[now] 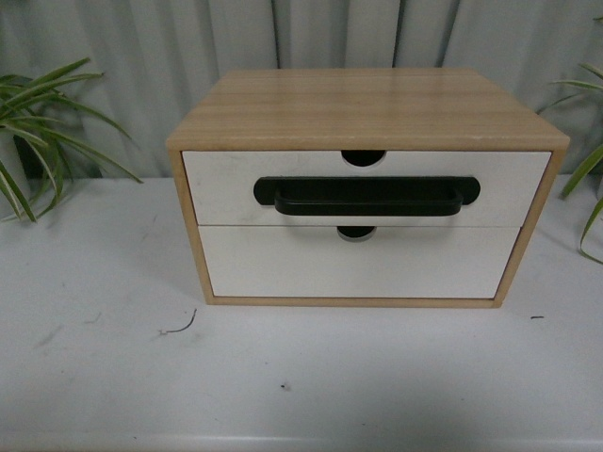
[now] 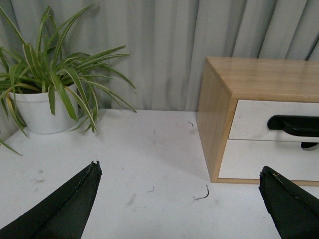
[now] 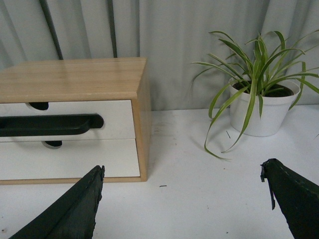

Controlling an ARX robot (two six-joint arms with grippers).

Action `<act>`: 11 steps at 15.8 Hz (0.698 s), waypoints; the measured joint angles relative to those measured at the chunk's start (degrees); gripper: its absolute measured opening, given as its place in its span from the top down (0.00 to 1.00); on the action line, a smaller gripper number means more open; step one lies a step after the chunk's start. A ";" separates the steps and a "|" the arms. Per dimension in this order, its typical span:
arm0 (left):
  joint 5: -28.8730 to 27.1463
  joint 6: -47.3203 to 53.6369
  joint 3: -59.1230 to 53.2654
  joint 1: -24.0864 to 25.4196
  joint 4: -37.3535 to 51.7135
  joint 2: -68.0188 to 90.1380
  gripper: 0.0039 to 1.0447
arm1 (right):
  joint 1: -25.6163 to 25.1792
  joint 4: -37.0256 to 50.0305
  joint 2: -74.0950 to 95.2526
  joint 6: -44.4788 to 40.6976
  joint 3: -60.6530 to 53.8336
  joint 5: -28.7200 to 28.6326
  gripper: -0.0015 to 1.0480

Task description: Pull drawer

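Two claws gape wide, left gripper (image 2: 179, 168) and right gripper (image 3: 182, 167), both well short of the drawer (image 1: 226, 185), which sits closed in the cabinet's (image 1: 367, 105) top slot. Best to grip the black handle (image 1: 367, 197) mid-bar and pull straight out.

You've got the cabinet (image 1: 367, 104) sitting mid-surface (image 1: 283, 386), straight ahead of you. The drawer (image 1: 226, 184) is in the upper slot with its bar handle (image 1: 367, 196) across the front, and the handleless drawer (image 1: 358, 268) is directly below. The left plant (image 2: 47, 112) and right plant (image 3: 259, 107) flank the cabinet, and a curtain (image 1: 188, 56) hangs behind.
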 joint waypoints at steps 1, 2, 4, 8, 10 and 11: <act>0.00 0.00 0.00 0.00 -0.02 0.00 0.06 | 0.00 0.00 0.00 0.00 0.00 0.00 0.06; 0.00 0.00 0.00 0.00 -0.02 0.00 0.06 | 0.00 0.00 0.00 0.00 0.00 0.00 0.06; 0.00 0.00 0.00 0.00 -0.02 0.00 0.06 | 0.00 0.00 0.00 0.00 0.00 0.00 0.06; 0.00 0.00 0.00 0.00 -0.02 0.00 0.06 | 0.00 0.00 0.00 -0.02 0.00 0.02 0.06; 0.00 0.00 0.00 0.00 -0.02 0.00 0.06 | -0.22 -0.20 0.15 0.35 0.02 -0.79 0.06; -9.92 -3.89 2.64 -4.17 -7.69 3.50 0.06 | -0.79 4.17 4.72 1.46 0.17 -4.17 0.06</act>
